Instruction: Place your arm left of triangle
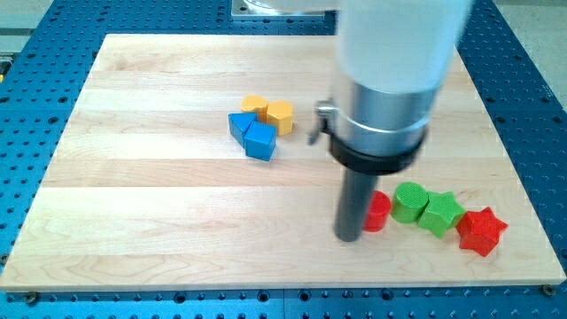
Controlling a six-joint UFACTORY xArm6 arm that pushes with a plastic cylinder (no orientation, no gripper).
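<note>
**Tip at lower centre-right of frame, against the red cylinder; target triangle is in the upper-centre cluster.**

The end effector is a plain rod with no jaws to spread or pinch; my tip (349, 237) rests on the surface (133, 221), touching or just beside the red cylinder (377, 213). To the right lie a green cylinder (409, 201), a green star (440, 213) and a red star (481, 230). The blue triangle (239, 125) sits upper centre, touching a blue cube (260, 141), with a yellow block (255, 105) and a yellow hexagon (280, 116) just above. Risk: a direct diagonal path would strike the blue cube and displace the triangle. The arm body hides ground behind it, so clearance there cannot be confirmed.
</note>
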